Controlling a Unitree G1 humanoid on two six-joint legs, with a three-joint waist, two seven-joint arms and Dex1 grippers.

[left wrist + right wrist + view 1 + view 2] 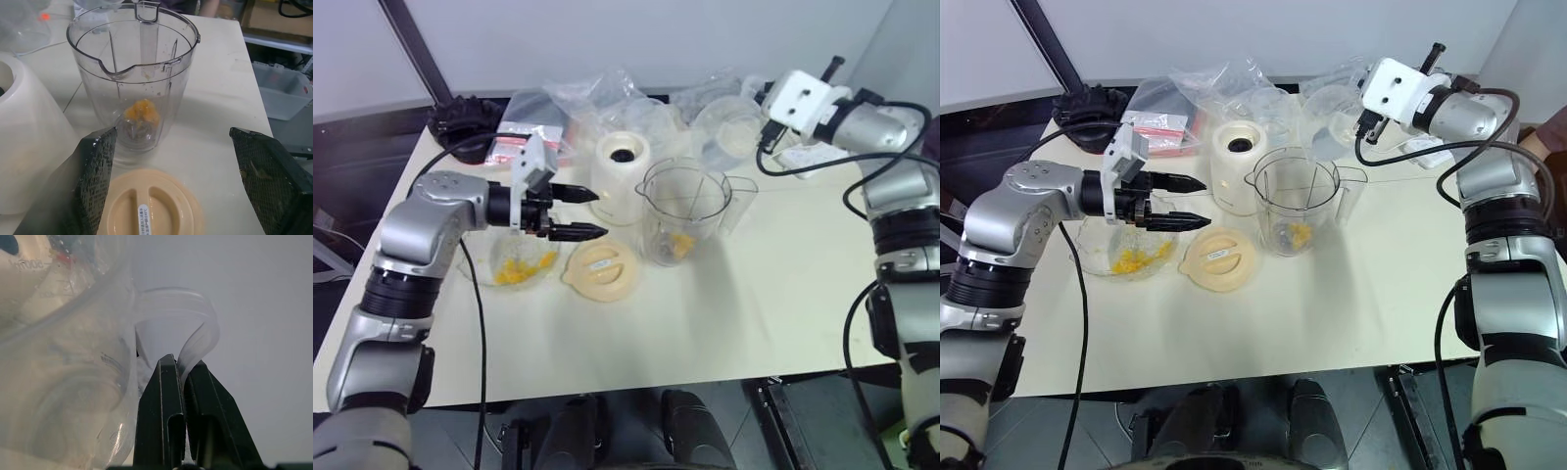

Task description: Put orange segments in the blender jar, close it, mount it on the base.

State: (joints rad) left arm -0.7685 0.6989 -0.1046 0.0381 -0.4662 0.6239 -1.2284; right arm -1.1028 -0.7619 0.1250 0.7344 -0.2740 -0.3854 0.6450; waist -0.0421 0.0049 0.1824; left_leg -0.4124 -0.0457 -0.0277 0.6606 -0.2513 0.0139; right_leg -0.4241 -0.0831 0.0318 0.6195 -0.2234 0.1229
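The blender jar (685, 211) stands upright mid-table with a few orange segments (142, 111) at its bottom by the blade. More orange segments (521, 269) lie in a clear bowl (475, 266) to its left. My left gripper (600, 213) hovers open above the bowl's right side, pointing at the jar, nothing between its fingers (95, 166). The cream base (622, 176) stands just behind it. My right gripper (182, 361) is raised at the back right, shut on the thin handle of a small clear cup (1337, 127).
A flat pale-orange lid (600, 269) lies in front of the jar and the base. Crumpled clear plastic bags (597, 98) and a black object (460, 119) crowd the table's back. A white item (803, 157) lies at the right rear.
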